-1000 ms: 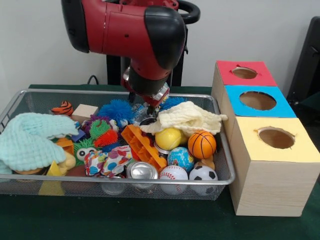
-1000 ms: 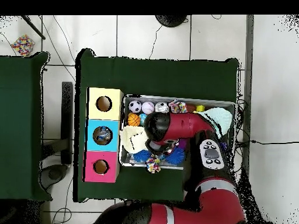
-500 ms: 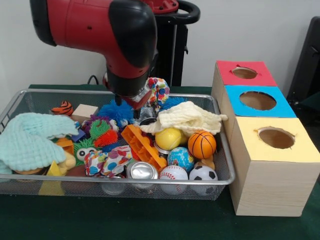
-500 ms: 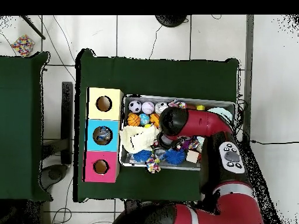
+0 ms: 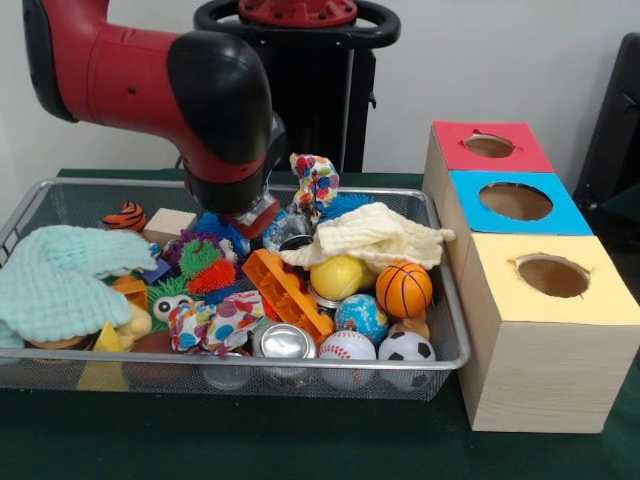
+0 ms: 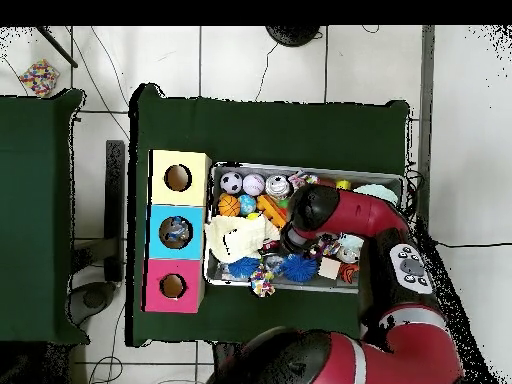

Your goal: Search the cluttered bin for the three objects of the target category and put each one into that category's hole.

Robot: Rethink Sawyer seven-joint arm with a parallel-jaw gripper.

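Green table [image 5: 330, 450] | bin [image 5: 440, 300] crammed | cream cloth [image 5: 375, 235] over balls

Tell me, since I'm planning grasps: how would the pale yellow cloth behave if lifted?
The pale yellow cloth lies crumpled and draped over the balls, so it is probably floppy and light. It would likely sag from a pinch, and might drag the yellow ball beneath it.

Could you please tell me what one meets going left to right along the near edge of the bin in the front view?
Mint cloth → polka-dot fabric → silver can → baseball → soccer ball → yellow-topped box.
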